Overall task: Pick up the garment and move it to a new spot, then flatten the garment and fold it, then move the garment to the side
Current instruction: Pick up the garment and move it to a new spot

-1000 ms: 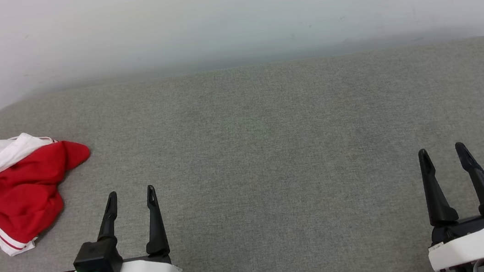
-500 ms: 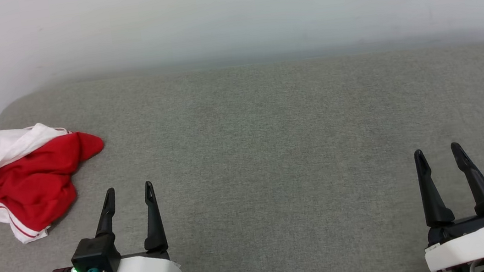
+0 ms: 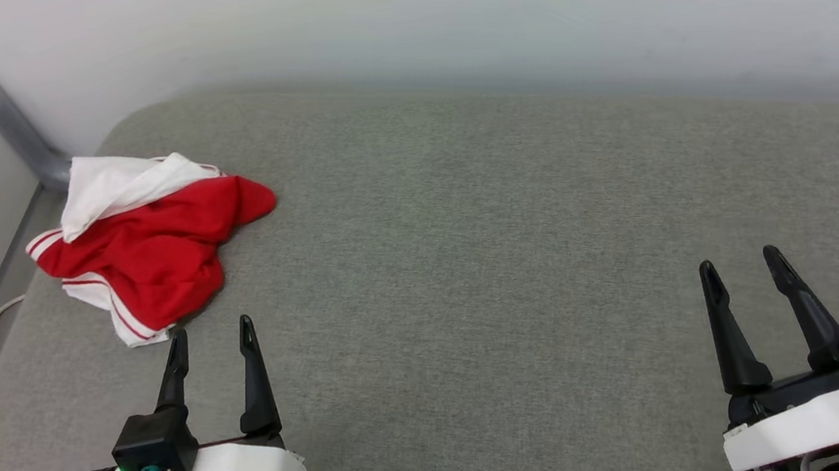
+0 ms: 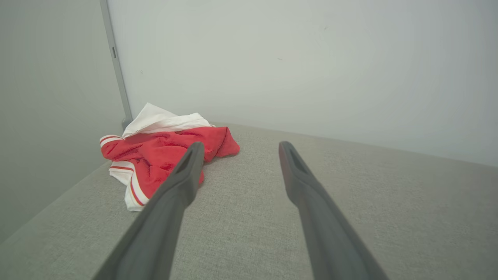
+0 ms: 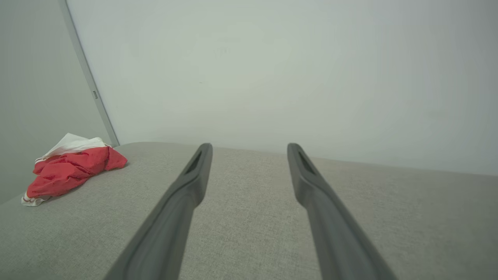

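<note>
Plain pale grey-white wall (image 3: 440, 9): backing far edge of surface.
Grey woven-fabric padded surface (image 3: 471, 261), rounded corners: carrying garment.
Crumpled red jersey-style T-shirt garment (image 3: 155, 236), white sleeves, red-and-white striped trim: heaped at far-left corner of padded surface, lying free.
Left hand (image 3: 212, 337), two long dark fingers: spread wide, holding nothing; near garment's near edge, not touching.
Right hand (image 3: 739, 266): spread wide, holding nothing; well apart from garment, right side.
Grey metal corner strip (image 3: 14, 125): slanting behind garment.

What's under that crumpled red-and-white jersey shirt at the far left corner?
The crumpled red-and-white jersey shirt lies on the grey fabric cushion. Anything beneath its bunched folds is covered.
</note>
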{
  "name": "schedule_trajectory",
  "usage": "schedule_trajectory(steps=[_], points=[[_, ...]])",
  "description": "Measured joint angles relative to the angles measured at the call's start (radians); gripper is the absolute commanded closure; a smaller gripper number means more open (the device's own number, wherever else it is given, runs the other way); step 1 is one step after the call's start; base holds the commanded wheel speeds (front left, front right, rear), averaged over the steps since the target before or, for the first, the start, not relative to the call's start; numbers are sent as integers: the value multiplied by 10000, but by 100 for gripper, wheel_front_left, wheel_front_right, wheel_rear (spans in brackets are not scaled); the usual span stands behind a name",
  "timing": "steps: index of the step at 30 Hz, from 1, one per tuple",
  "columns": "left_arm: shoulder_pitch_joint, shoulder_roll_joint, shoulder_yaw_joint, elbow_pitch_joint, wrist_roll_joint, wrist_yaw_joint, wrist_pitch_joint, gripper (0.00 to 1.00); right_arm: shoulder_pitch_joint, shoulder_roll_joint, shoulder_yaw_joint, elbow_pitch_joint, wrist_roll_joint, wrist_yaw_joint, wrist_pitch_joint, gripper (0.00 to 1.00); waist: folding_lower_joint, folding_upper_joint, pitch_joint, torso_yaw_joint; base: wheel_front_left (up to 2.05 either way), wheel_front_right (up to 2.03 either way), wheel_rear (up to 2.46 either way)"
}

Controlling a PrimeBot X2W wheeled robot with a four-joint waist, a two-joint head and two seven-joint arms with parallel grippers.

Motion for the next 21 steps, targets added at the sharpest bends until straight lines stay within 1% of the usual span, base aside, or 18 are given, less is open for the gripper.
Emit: schedule_trajectory(steps=[1,13,21], points=[[0,0,0,0,0,0,0,0,0,0,0,0,0,0,0,0,0,0,0,0,0,0,0],[2,2,138,2,-100,42,0,0,-65,0,253,-10,-203,0,0,0,-1,0,50,1376,0,0,0],[2,0,134,-8,-226,109,0,0,-89,0,393,-15,-410,0,0,0,0,0,146,2030,0,0,0]])
